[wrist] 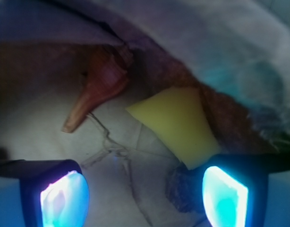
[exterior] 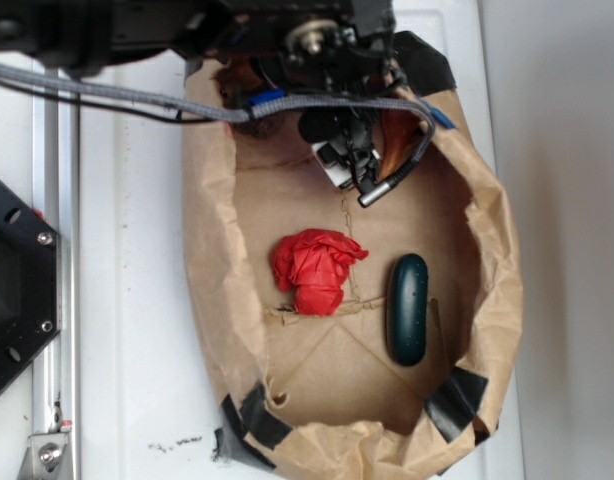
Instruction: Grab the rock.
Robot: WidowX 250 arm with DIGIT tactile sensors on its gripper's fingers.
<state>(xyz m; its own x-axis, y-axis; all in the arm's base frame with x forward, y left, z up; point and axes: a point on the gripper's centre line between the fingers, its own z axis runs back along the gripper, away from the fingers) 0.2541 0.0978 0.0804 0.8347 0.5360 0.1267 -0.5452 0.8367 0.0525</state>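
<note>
Approach step: the black claw [wrist: 145, 196] stands apart; the rough grey-brown rock [wrist: 185, 191] at 3 o'clock needs centring.

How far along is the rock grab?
Done: the gripper is down inside the paper bag, past the seashell and yellow sponge. In hand: the open fingers stand beside the rock, which sits against the right one. Left: centring on it, closing and lifting; nothing is gripped yet.

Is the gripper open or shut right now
Open. In the wrist view the gripper has a wide gap between its pads, with the rock beside one, ungripped.
</note>
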